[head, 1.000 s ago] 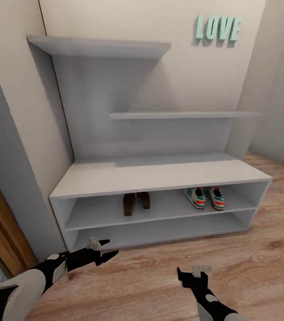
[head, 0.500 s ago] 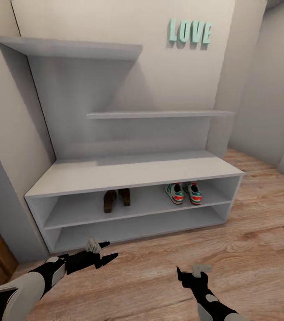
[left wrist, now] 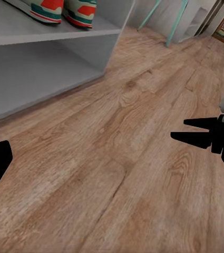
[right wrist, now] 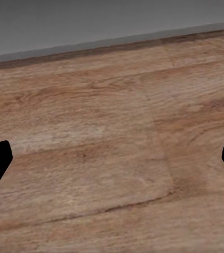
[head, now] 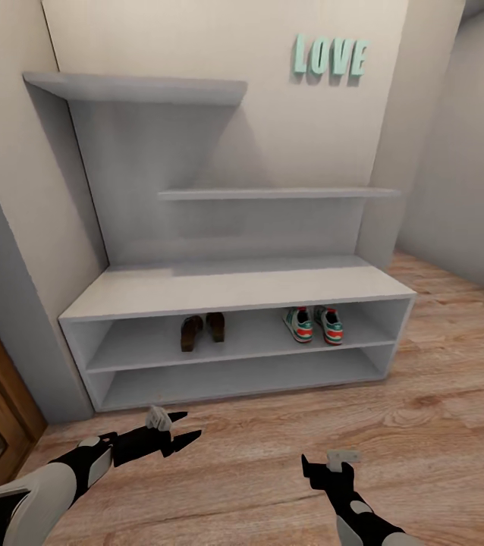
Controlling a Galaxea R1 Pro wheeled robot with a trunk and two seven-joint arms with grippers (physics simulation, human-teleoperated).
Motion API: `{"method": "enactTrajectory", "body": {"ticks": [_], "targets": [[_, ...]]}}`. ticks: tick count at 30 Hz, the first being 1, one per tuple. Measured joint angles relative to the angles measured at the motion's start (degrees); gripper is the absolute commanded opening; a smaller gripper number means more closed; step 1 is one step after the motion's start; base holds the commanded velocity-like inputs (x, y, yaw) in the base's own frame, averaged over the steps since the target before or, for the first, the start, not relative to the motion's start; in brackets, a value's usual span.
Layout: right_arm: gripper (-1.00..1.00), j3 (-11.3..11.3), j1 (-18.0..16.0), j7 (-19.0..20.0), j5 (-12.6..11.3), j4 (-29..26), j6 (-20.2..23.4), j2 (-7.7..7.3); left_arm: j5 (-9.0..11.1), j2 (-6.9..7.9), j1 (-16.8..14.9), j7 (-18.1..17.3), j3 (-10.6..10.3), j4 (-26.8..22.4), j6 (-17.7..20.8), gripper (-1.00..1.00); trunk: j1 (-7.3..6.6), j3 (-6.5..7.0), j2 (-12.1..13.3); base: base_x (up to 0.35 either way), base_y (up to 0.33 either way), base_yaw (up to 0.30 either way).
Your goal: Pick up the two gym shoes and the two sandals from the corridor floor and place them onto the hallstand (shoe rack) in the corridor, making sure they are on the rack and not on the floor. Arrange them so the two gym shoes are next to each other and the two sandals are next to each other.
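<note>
Presently, catalogued left to right, all places taken from the hallstand (head: 234, 288):

Left gripper (head: 183, 426): low over the corridor floor (head: 439, 394) before the hallstand's left end; fingers spread, nothing held.

Two sandals (head: 202, 331): upper open shelf, left of middle, side by side.

Two gym shoes (head: 314, 324): same shelf, right of middle, side by side.

Right gripper (head: 322, 462): over the floor before the hallstand's right half; whether parted or closed cannot be told in the head view; right wrist view shows fingertips wide apart, empty.

Progress: judged complete; both pairs racked and paired, no shoe seen on the floor.

View difference: left wrist view shows gym-shoe heels close, plus the right gripper; right wrist view gives floor and a grey base.
</note>
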Motion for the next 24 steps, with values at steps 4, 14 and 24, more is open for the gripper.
{"method": "enactTrajectory", "body": {"ticks": [4, 14, 24], "targets": [[1.0, 0.0, 0.0, -0.1, 0.0, 0.0, 0.0, 0.0, 0.0, 0.01, 0.0, 0.0, 0.0, 0.0, 0.0, 1.0, 0.0, 0.0, 0.0, 0.0, 0.0, 0.0], [1.0, 0.0, 0.0, -0.2, -0.1, 0.0, 0.1, 0.0, 0.0, 0.47, 3.2, 0.0, 0.1, 0.0, -0.1, 1.0, 0.0, 0.0, 0.0, 0.0, 0.0, 0.0], [1.0, 0.0, 0.0, -0.2, 0.0, 0.2, 0.1, 0.0, 0.0, 1.75, 3.8, 0.0, 0.1, 0.1, -0.2, 1.0, 0.0, 0.0, 0.0, 0.0, 0.0, 0.0]]}}
